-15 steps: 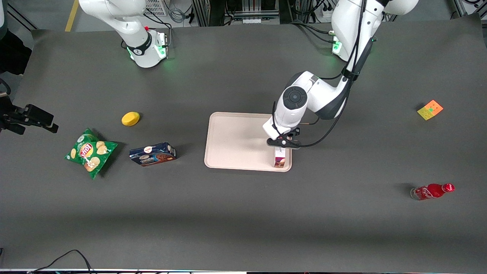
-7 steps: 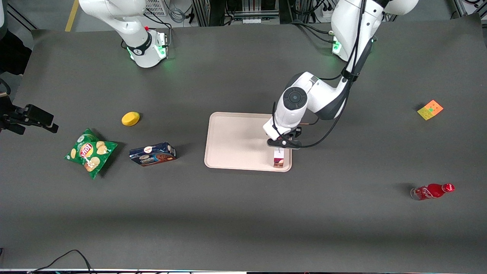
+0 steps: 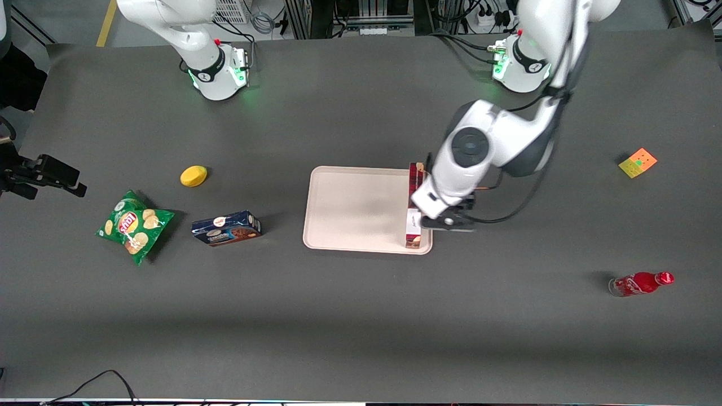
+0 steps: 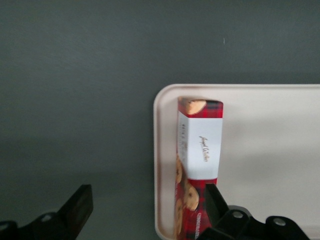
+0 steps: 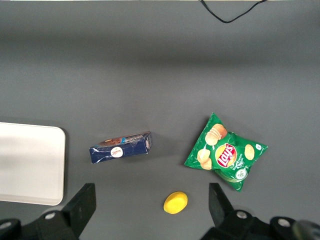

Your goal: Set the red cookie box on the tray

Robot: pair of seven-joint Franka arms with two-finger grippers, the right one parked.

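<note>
The red cookie box [image 3: 414, 225] lies flat on the tray [image 3: 350, 208], along the short rim at the working arm's end. It also shows in the left wrist view [image 4: 200, 150], dark red with a white band and cookie pictures, inside the tray's rim [image 4: 159, 150]. My left gripper [image 3: 451, 223] is open and empty. It hangs above the tray's edge, beside the box toward the working arm's end. In the wrist view the gripper [image 4: 147, 200] has its fingers wide apart, one finger [image 4: 215, 200] over the box's edge, the other over bare table.
A dark blue cookie box [image 3: 226, 228], a green chips bag [image 3: 134, 226] and a yellow object [image 3: 193, 176] lie toward the parked arm's end. A red soda bottle [image 3: 640, 283] and a coloured cube [image 3: 638, 163] lie toward the working arm's end.
My left gripper has let go of the red cookie box and moved off it toward the working arm's end. The box now shows lying full length on the tray.
</note>
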